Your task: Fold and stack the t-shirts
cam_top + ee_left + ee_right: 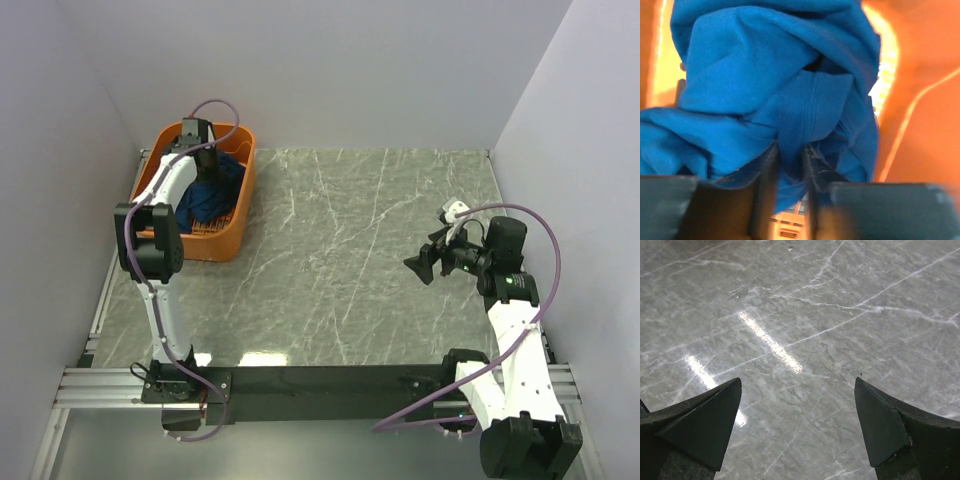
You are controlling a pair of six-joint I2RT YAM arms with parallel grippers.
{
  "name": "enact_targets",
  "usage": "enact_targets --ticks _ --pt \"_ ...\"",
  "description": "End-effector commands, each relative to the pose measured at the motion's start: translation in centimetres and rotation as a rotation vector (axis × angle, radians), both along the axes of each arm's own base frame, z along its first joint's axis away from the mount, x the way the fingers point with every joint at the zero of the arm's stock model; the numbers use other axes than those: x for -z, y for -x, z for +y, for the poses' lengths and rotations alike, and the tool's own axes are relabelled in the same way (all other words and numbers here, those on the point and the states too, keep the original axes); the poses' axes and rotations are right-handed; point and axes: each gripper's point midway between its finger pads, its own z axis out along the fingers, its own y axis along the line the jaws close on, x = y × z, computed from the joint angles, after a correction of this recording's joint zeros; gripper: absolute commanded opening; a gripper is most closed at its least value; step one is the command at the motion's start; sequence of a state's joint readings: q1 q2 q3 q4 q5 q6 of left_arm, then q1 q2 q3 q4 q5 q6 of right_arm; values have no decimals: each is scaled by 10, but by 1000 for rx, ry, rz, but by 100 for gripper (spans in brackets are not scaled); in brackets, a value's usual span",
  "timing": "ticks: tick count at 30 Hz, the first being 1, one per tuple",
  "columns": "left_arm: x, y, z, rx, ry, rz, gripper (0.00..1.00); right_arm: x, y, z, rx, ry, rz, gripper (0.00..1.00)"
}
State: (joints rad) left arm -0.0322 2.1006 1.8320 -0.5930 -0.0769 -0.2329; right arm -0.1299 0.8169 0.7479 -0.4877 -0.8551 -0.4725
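Two pincers, one orange basket (226,246) and one crumpled mass of blue t-shirt cloth (205,200) were recorded; how many garments made up the mass could not be told. In the overhead view, the cloth was seen inside the basket at the far left of the tabletop (350,250), with the left pincer (207,165) lowered onto it and its jaws hidden. In the left wrist view alone, the left pincer (790,160) was shown nearly closed, with a fold of the t-shirt cloth (765,75) nipped between its fingers (765,195) and the basket (920,75) wall behind. The right pincer (425,265) was held above the tabletop, well apart from the basket. In its wrist view, the right pincer (797,382) was shown spread wide with nothing held, and only marbled tabletop (790,300) was seen between its tips.
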Motion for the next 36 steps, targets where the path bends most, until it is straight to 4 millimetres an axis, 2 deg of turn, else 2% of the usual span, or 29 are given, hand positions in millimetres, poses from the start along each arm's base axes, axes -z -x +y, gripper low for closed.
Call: enact_targets --ticks 1,2,3,5,6,7,8,9,11,13,16,17,20,23,25,28,29,32,33,35,36 --pt "-22 -12 5 -17 -24 -44 23 -18 -4 -2 9 -11 -42 100" --pt "-32 -15 7 -31 -27 -68 10 -18 -4 -2 12 -14 -41 100" --pt "-56 -14 8 -44 -30 -116 0 -19 -3 -3 15 -20 -42 100" --pt "-101 -17 10 -68 -38 -234 0 -21 -3 -5 22 -27 -47 100" --pt "-148 -8 11 -80 -32 -332 0 -22 -2 -5 21 -35 -50 100" --pt "-174 -3 8 -79 -25 -391 0 -24 -1 -5 22 -38 -54 100" --pt "-222 9 4 -72 3 -498 0 -25 -1 -6 27 -42 -59 100" --pt "-245 16 -1 -57 22 -547 0 -27 -1 -6 29 -51 -63 100" --pt "-291 32 -22 21 83 -639 0 -28 0 -7 34 -58 -65 100" --pt "-340 57 -46 97 136 -738 0 -29 0 -8 41 -68 -67 100" --pt "-391 95 -87 247 232 -846 0 -31 0 -12 61 -77 -74 100" --pt "-417 117 -101 313 283 -899 0 -32 0 -13 65 -83 -74 100" --pt "-462 153 -131 421 404 -1003 0 -35 1 -17 84 -95 -89 100" --pt "-502 196 -158 556 543 -1076 0 -37 0 -23 110 -102 -103 100" --pt "-518 223 -177 654 640 -1097 0 -39 0 -24 112 -100 -112 100" --pt "-528 247 -196 742 720 -1102 0 -50 5 -15 50 -119 -136 100" --pt "-527 250 -200 757 738 -1091 0 -58 16 0 -44 -169 -132 100" --pt "-519 251 -217 792 780 -1041 0 -108 40 27 -234 -268 -148 100" --pt "-517 253 -224 806 793 -1028 0 -138 51 37 -303 -281 -186 100" --pt "-506 250 -234 816 808 -989 0 -167 62 59 -380 -324 -160 100" --pt "-501 252 -242 829 820 -971 0 -191 64 65 -378 -315 -202 100"
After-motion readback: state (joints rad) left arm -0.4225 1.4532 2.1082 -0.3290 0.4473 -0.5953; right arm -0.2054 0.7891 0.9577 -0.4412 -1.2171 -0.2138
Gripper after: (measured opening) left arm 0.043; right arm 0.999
